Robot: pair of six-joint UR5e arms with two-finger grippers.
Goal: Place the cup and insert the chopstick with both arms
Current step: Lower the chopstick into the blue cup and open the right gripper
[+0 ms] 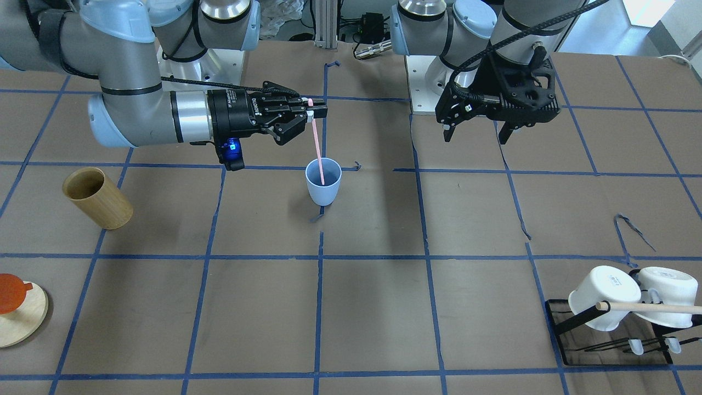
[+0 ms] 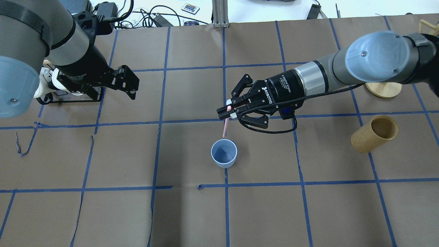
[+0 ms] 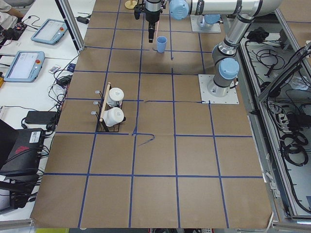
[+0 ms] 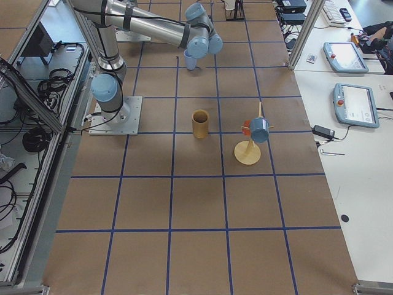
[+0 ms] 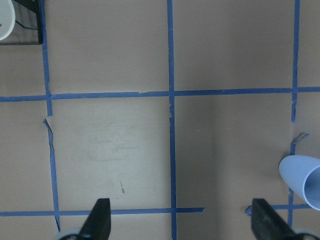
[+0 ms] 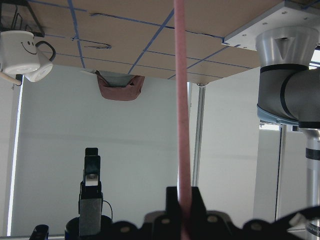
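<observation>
Now, from across the table, the right gripper lies level, entering from this view's left. Its jaws pinch the upper end of the chopstick, which hangs nearly upright. The stick's lower end shows against the open mouth of the cup. The cup stands upright near the middle of the table, beside a crossing of blue tape lines. The left gripper hangs at far right, well apart from the cup, jaws spread wide and empty. A wooden cup stands at left. At near right, two white mugs hang on a black rack, a dowel lying across them. The print on one mug is too small to read.

Overhead, "ROBOTIQ" reads in white on the right gripper's body. The chopstick's tip meets the cup's far rim; I cannot tell how deep it sits.

From the left end, the cup is far up the table with the right gripper above it, and the rack is nearer.

From the right end, the arm hides the stick and the cup shows just below it. The wooden cup is nearer, with a round wooden stand to its right.

The left wrist camera shows two fingertips far apart over bare paper, the cup at the right edge.

The right wrist camera shows the chopstick running up the middle from closed pads. One mug bears a smiley face.
</observation>
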